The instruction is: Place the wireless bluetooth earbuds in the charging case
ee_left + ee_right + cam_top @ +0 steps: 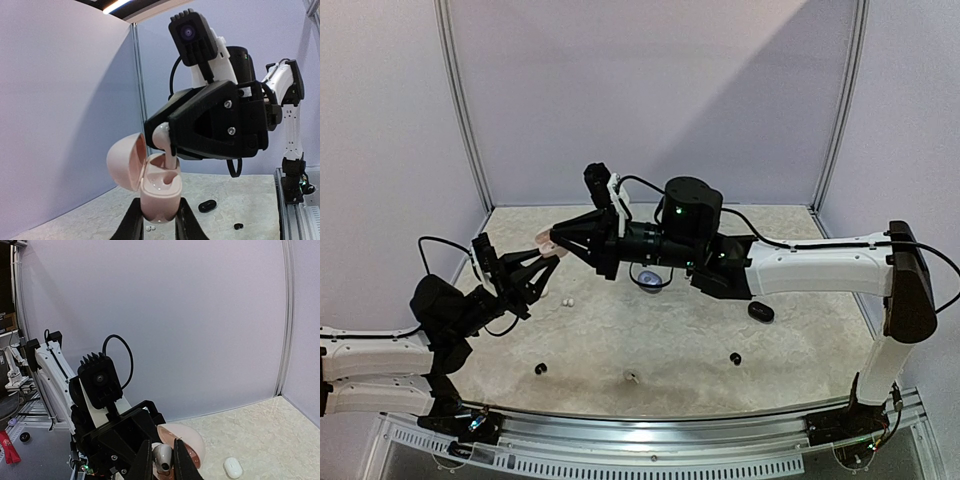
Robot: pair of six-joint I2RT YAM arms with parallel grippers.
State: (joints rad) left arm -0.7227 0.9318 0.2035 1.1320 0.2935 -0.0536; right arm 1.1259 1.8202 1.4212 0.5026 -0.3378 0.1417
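The pale pink charging case (161, 186) is held upright above the table, its lid (125, 161) hinged open to the left. My left gripper (159, 215) is shut on the case's lower body. A pinkish-white stemmed earbud (166, 142) hangs over the case with its stem tip inside the far socket; the near socket is empty. My right gripper (163, 460) is shut on that earbud (162, 456), coming in from the right. In the top view both grippers, left (548, 256) and right (554, 240), meet at the case (544, 238) over the table's back left.
On the table lie a black case (760, 312), a white case (233, 467), two tiny white buds (564, 300), black buds (541, 368) (735, 358) and a pale bud (632, 377). A translucent case (650, 280) sits under the right arm. A metal rail (650, 425) edges the front.
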